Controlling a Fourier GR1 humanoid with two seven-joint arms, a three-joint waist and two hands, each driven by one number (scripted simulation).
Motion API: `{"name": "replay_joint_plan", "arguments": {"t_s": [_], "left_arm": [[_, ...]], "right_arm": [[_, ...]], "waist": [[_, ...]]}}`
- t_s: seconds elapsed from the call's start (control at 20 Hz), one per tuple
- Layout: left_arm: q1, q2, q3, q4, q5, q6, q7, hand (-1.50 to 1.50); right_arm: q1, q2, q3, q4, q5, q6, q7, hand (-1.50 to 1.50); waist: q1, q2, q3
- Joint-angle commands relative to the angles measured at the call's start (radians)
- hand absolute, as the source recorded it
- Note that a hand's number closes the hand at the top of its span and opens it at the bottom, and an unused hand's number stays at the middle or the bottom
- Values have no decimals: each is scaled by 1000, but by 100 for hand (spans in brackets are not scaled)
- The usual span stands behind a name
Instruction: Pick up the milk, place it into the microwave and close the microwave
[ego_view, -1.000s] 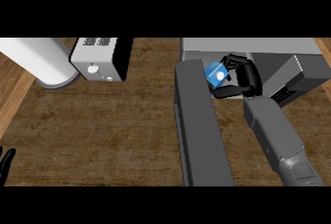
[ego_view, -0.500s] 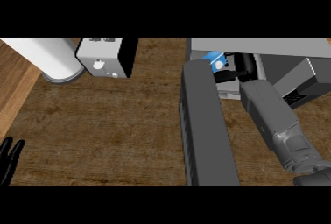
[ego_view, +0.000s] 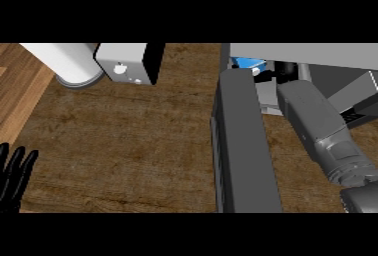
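The blue and white milk carton (ego_view: 247, 63) sits just inside the open microwave (ego_view: 310, 52) at the top right, mostly hidden under its roof. My right hand (ego_view: 285, 71) is inside the cavity beside the carton and curled against it; only a little of the black hand shows. Its grey forearm (ego_view: 317, 125) slants up from the lower right. The microwave door (ego_view: 244, 140) hangs open as a long dark grey slab pointing toward me. My left hand (ego_view: 15, 175) rests open at the lower left edge, fingers up.
A white toaster-like appliance (ego_view: 133, 62) and a white cylinder (ego_view: 70, 62) stand at the back left. The brown counter (ego_view: 125, 150) stretches between them and the open door.
My right hand has carried the milk further back into the microwave, so more of both is hidden under its roof. The view has shifted, and the left hand now shows more.
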Motion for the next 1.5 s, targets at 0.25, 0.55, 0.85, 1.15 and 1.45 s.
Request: {"name": "replay_joint_plan", "arguments": {"t_s": [0.25, 0.55, 0.85, 1.15, 1.45], "left_arm": [[-39, 14, -8, -2, -42, 9, 5, -150], [-51, 35, -24, -26, -80, 7, 28, -150], [-84, 12, -58, -13, -108, 26, 30, -150], [-108, 10, -81, 12, -144, 29, 30, -150], [-116, -10, -112, 15, -165, 40, 36, -150]], "right_arm": [[-35, -35, -68, 53, -31, -241, 26, 150], [-66, -49, 23, 100, 76, -430, 39, -150], [-80, -41, 34, 118, 91, -474, 52, -150], [-96, 5, -6, 128, 47, -277, 109, -150], [-72, 32, -31, 122, 28, -235, 84, -150]], "waist": [[41, 29, 1], [73, 34, 0], [71, 40, 2], [61, 35, 3], [55, 31, 4]]}}
